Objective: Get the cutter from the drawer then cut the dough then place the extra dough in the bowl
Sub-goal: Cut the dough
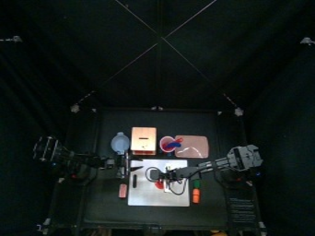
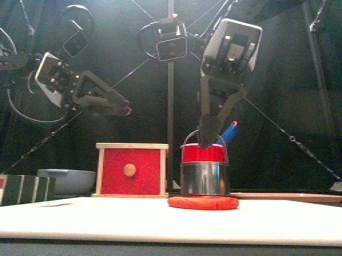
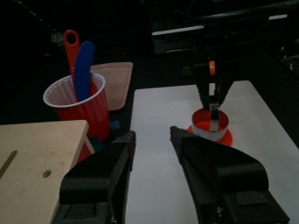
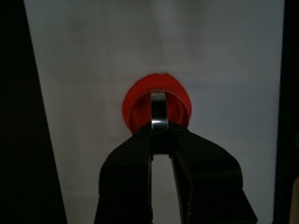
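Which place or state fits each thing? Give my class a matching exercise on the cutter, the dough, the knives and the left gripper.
Things:
1. cutter
2. dough
3. knives
4. left gripper

Places and states:
A. standing in the cup
B. open, holding nothing
C. flat on the board
D. held by its wire handle in the right gripper

Pairs: 1-D, 2-C, 3-A, 4-B
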Available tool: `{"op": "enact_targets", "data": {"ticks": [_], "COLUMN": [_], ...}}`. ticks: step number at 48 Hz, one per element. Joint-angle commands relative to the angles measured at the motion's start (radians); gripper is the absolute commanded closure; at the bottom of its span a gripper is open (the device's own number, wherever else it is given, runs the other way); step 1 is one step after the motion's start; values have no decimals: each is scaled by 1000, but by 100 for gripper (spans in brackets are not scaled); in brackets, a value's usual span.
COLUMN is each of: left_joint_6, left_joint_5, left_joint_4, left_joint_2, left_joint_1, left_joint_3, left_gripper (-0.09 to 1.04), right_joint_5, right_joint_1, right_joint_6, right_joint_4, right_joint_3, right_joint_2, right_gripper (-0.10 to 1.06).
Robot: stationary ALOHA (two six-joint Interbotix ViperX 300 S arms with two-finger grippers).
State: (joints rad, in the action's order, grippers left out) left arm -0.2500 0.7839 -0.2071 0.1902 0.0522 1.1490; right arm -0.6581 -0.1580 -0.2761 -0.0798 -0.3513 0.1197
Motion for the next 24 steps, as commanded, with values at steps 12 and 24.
{"op": "enact_targets", "data": {"ticks": [12, 24], "left_joint_6": [0, 0], "left_joint_5": [9, 8], "left_joint_4": [-8, -6], "left_joint_2": [3, 3], "left_joint_1": [-2, -3], "left_joint_3": [-6, -6], "left_gripper": [17, 17], "right_joint_5": [26, 15], "right_joint_1": [2, 2], "right_joint_6": [2, 2], "right_joint_4": [-9, -8], "right_joint_3": [15, 18], "right_joint_2": [-6, -12], "right_gripper": [52, 52]}}
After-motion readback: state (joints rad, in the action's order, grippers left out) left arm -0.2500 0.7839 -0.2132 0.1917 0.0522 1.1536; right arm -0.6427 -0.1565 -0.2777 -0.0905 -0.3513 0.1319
